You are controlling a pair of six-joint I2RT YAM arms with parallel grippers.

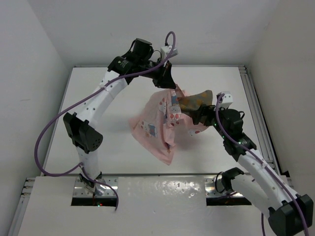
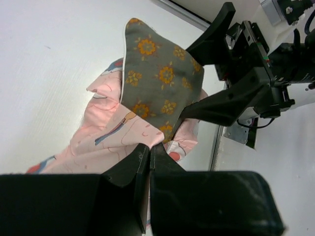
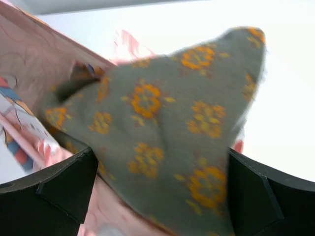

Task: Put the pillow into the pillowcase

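Finding: the mouth of the pillowcase [image 1: 156,129] is obstructed. The pillow [image 1: 198,100] plugs it and juts out to the right. The left gripper [image 1: 171,91] is pinched on the cloth edge just above, and the right gripper [image 1: 195,114] stands spread wide astride the pillow, leaving no passage between them. Bare table [image 1: 113,98] lies left of the hanging cloth. A wall [image 1: 29,73] bounds the left side and a rail [image 1: 258,108] the right.
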